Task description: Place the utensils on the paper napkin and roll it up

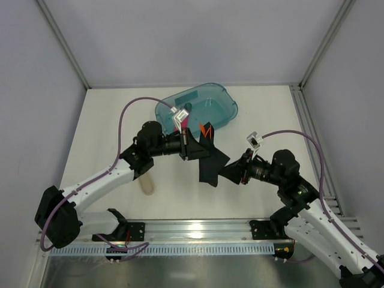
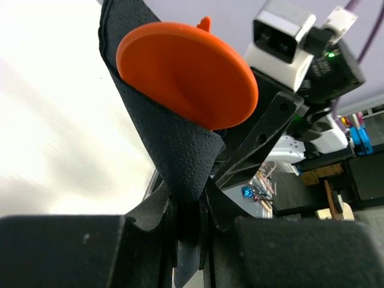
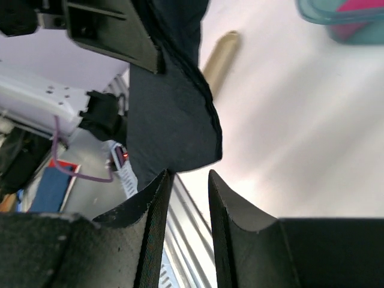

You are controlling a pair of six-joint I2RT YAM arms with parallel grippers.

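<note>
White table (image 1: 264, 114): teal tub (image 1: 219, 105) at far middle; beige tube (image 1: 146, 183) lying toward near left.

Top view: bright, even, diffuse overhead light; faint soft shadows on table (image 1: 108, 120); sharp thru-out. Left wrist cam: bkgd blown out white, spoon (image 2: 186, 78) crisp, napkin (image 2: 174, 150) texture clear. Right wrist cam: tub (image 3: 339, 18), tube (image 3: 219, 57) blurred; glare on table.

The paper napkin (image 2: 174, 150) swallows the utensils (image 2: 186, 78), handles and all, with just one orange bowl and a sliver behind it peeking out, their count impossible to call, while over on the right wrist view the teal tub (image 3: 336, 18) runs off the top edge and the beige tube (image 3: 221, 54) is a blur.
</note>
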